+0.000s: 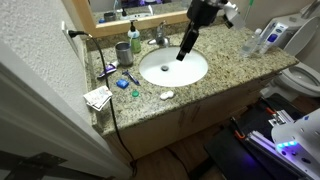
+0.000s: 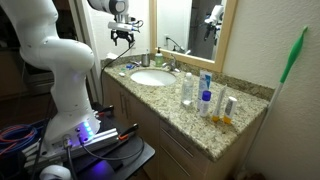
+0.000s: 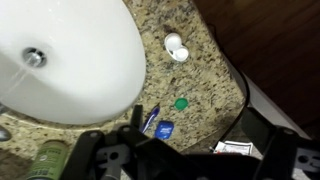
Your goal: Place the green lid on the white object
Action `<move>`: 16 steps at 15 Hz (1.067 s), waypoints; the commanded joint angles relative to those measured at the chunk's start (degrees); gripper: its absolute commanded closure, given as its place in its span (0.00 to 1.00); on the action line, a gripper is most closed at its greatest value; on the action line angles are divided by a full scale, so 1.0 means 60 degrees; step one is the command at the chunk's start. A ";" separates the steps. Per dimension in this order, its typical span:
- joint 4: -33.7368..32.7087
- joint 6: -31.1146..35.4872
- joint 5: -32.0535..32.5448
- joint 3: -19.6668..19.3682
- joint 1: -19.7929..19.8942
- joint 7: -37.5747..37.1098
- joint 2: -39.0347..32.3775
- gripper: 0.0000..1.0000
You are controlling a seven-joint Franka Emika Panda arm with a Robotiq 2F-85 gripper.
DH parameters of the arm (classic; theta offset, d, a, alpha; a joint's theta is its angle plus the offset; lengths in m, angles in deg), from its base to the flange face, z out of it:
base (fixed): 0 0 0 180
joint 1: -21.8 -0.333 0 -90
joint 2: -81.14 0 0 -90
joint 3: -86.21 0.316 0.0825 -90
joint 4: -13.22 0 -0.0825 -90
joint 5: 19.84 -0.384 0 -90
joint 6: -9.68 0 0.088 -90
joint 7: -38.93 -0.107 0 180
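The green lid [image 3: 181,103] is a tiny round cap lying on the granite counter near its front edge; it also shows in an exterior view [image 1: 135,93]. The white object [image 3: 176,47] is a small low oval lump on the counter beside the sink, a short way from the lid, and it shows in an exterior view too [image 1: 166,95]. My gripper [image 3: 180,162] is open and empty. It hangs in the air above the sink in one exterior view and left of it in the other, well clear of the lid and the white object.
The large white sink basin [image 3: 100,80] [image 1: 190,75] fills the counter's middle. A small blue item [image 3: 165,128] and a blue pen lie near the lid. A printed paper [image 3: 235,148] lies at the counter corner. A grey-green cup [image 1: 122,52] stands by the wall. Bottles [image 2: 205,98] stand beyond the sink.
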 commanded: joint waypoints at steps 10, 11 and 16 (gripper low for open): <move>-0.2178 -0.0586 0.0713 0.1273 0.0300 0.0464 -0.3015 0.00; -0.2465 -0.0447 0.1215 0.1430 0.0302 0.0342 -0.3405 0.00; -0.2807 -0.0407 0.1905 0.1873 0.0516 -0.0049 -0.3914 0.00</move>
